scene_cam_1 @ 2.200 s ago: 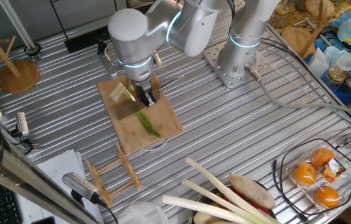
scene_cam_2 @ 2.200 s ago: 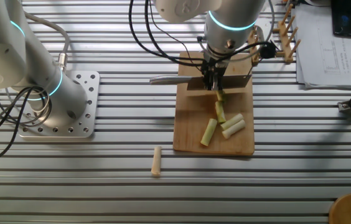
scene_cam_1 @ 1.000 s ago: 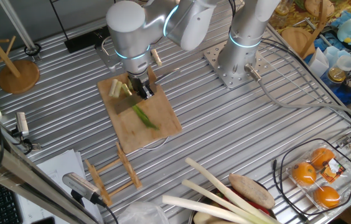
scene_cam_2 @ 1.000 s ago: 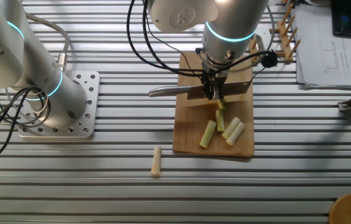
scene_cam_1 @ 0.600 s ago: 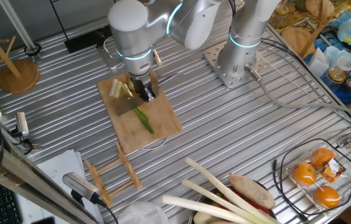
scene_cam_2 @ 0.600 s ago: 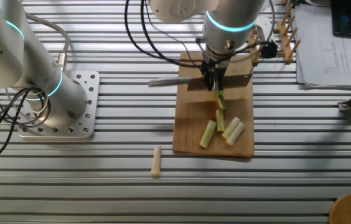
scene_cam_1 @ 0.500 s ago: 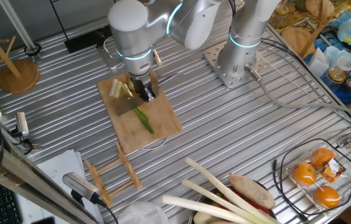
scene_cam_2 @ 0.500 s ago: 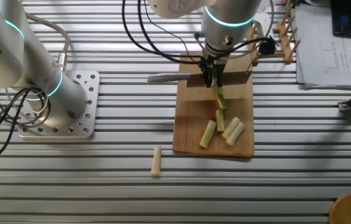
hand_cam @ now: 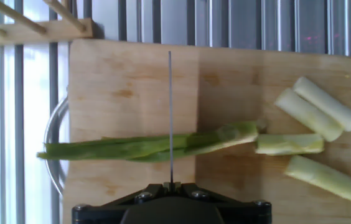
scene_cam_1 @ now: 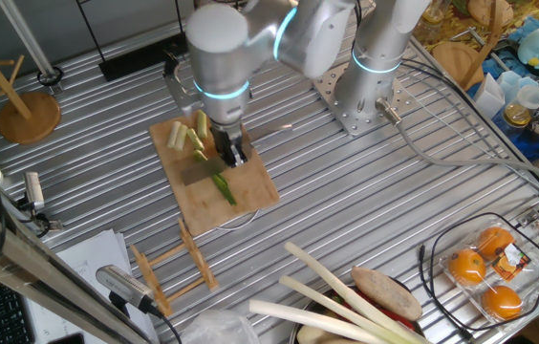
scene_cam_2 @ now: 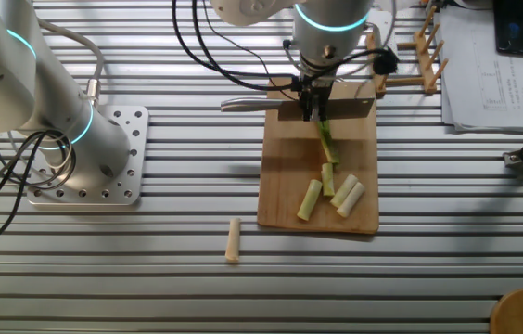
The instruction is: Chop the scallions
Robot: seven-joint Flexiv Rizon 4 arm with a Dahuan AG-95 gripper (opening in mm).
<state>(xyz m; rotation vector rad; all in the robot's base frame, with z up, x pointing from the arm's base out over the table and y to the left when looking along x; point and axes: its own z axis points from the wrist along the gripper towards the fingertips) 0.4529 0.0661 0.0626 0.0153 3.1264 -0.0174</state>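
Observation:
On the wooden cutting board (scene_cam_2: pixel 285 190) lies the scallion's remaining green stalk (hand_cam: pixel 150 148) (scene_cam_2: pixel 327 144) (scene_cam_1: pixel 223 185). Four pale cut pieces (scene_cam_2: pixel 334 193) lie past its cut end, and they show beside it in the hand view (hand_cam: pixel 312 118). Another cut piece (scene_cam_2: pixel 233 240) rests off the board on the ribbed table. My gripper (scene_cam_2: pixel 315 104) (scene_cam_1: pixel 231 153) (hand_cam: pixel 170 185) is shut on a knife (scene_cam_2: pixel 336 109). The blade, seen edge-on from the hand (hand_cam: pixel 170 112), crosses the green stalk partway along it, well away from the cut end.
A wooden rack (scene_cam_2: pixel 410 56) (scene_cam_1: pixel 169 268) stands beside the board's far end. A second arm's base (scene_cam_2: pixel 85 158) sits left of the board. Thick pale stalks (scene_cam_1: pixel 336 291), a basket of oranges (scene_cam_1: pixel 485 272) and a wooden stand (scene_cam_1: pixel 26 115) lie around the table's edges.
My gripper has carried the knife along the stalk away from the cut pieces, toward the green tip. More of the green stalk now shows between blade and pieces.

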